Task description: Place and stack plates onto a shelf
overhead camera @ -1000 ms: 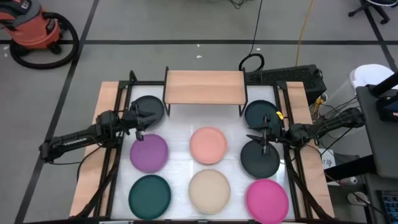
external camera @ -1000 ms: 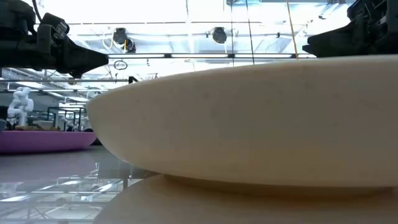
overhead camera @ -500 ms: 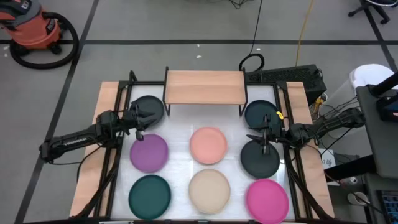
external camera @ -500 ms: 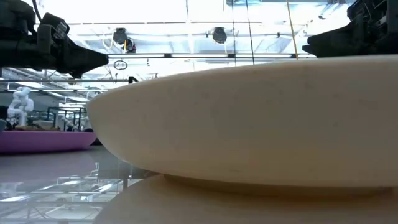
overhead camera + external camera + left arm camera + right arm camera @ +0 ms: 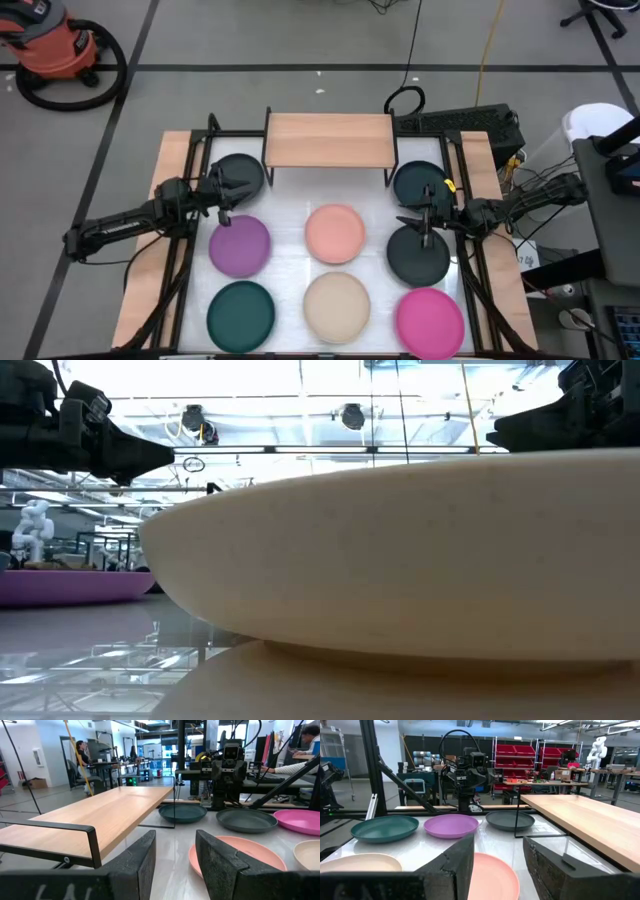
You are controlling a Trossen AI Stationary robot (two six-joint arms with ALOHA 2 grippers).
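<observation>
Eight round plates lie flat on the white table in the high view. Dark grey (image 5: 240, 174) and dark teal (image 5: 420, 181) flank the shelf; purple (image 5: 240, 246), salmon pink (image 5: 335, 233) and a second dark grey (image 5: 418, 256) lie mid-table. A second dark teal (image 5: 241, 312), beige (image 5: 337, 305) and magenta (image 5: 430, 318) lie nearest. The light-wood shelf (image 5: 330, 140) stands bare on black legs at the far edge. My left gripper (image 5: 230, 194) hovers open between the dark grey and purple plates. My right gripper (image 5: 418, 216) hovers open between the dark teal and dark grey plates.
Black frame bars and wooden side strips (image 5: 170, 200) run along both table sides under the arms. The beige plate (image 5: 400, 560) fills the low view, with the purple plate (image 5: 70, 585) behind it. A cable box (image 5: 470, 122) sits beside the shelf's right end. Bare table shows between the plates.
</observation>
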